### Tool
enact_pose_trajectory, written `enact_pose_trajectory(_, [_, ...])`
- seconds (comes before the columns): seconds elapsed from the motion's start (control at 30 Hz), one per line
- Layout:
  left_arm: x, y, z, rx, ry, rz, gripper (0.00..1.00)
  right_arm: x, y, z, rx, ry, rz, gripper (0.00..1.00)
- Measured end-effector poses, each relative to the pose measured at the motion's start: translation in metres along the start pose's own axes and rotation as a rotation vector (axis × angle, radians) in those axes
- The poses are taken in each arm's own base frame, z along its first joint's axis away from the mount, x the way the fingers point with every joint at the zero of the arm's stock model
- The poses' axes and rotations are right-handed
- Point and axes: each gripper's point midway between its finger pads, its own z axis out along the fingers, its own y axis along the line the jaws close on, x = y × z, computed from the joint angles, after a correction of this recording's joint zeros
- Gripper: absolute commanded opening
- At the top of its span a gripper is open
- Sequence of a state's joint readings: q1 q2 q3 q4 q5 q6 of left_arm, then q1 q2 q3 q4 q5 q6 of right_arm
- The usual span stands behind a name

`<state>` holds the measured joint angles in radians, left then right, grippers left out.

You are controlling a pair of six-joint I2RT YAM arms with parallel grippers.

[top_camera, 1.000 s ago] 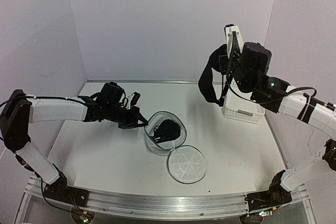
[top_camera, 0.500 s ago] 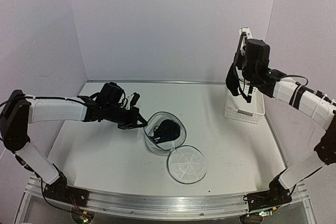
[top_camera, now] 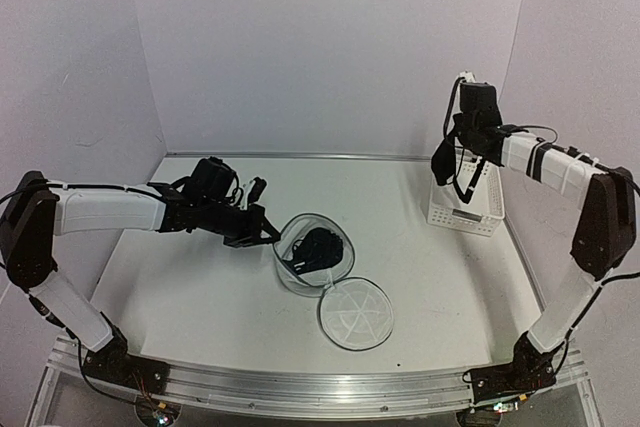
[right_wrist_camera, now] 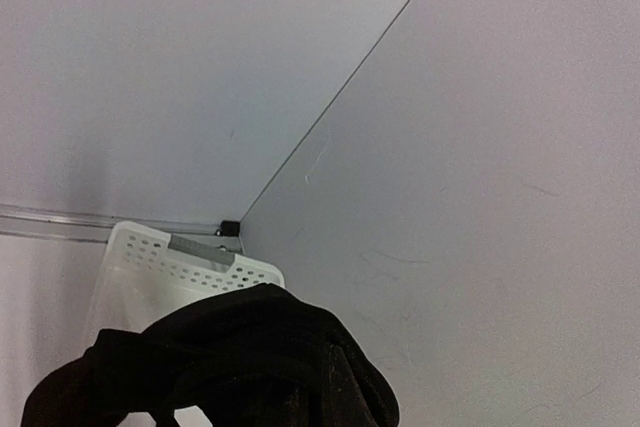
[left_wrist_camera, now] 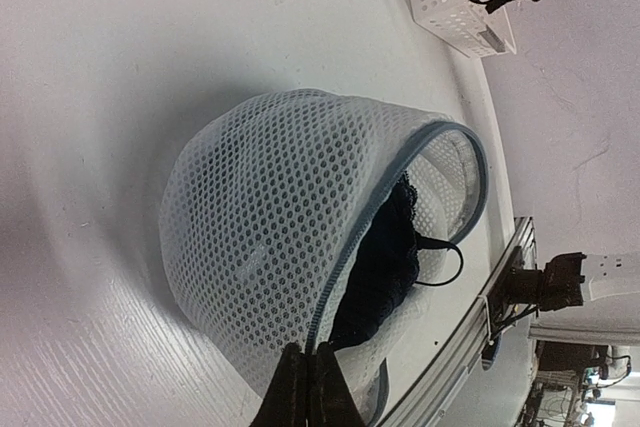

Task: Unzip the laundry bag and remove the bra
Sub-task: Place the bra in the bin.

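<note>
Right hand point(top_camera: 466, 135), gripping the bra point(right_wrist_camera: 250, 347), swung over the basket point(top_camera: 465, 209); left hand point(left_wrist_camera: 308, 379) pinches the laundry bag point(left_wrist_camera: 270, 217).

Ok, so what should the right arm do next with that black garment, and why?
Probably lower slightly and open the right gripper to drop the bra into the white basket. It is shut on the bra, which hangs above the basket, well away from the laundry bag that the left gripper pinches by its rim.

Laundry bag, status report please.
Left gripper shut on laundry bag rim. Right gripper shut on black bra over basket. Another dark garment inside bag.
</note>
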<state>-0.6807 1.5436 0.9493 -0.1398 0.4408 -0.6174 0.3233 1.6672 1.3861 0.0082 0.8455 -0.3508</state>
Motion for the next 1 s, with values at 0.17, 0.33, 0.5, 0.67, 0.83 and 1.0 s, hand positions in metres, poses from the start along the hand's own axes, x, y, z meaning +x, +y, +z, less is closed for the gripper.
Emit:
enact_pose_trajectory(0.17, [0.002, 0.003, -0.001, -0.015, 0.008, -0.004, 0.00, 0.039, 0.007, 0.030, -0.011, 0.110, -0.054, 0.00])
enact_pose_trajectory(0.33, [0.004, 0.003, -0.001, -0.018, 0.012, 0.003, 0.00, 0.066, 0.015, 0.050, -0.039, 0.201, -0.081, 0.00])
enact_pose_trajectory(0.5, [0.005, 0.005, -0.001, -0.023, 0.020, 0.002, 0.00, 0.084, 0.038, 0.074, -0.092, 0.268, -0.088, 0.00])
enact_pose_trajectory(0.67, [0.006, 0.005, -0.002, -0.026, 0.024, -0.001, 0.00, 0.115, 0.065, 0.092, -0.177, 0.360, -0.082, 0.00])
enact_pose_trajectory(0.83, [0.006, 0.005, -0.002, -0.027, 0.024, -0.001, 0.00, 0.145, 0.083, 0.112, -0.242, 0.446, -0.053, 0.09])
enact_pose_trajectory(1.0, [0.006, 0.005, -0.002, -0.026, 0.023, -0.001, 0.00, 0.176, 0.092, 0.119, -0.281, 0.532, -0.016, 0.24])
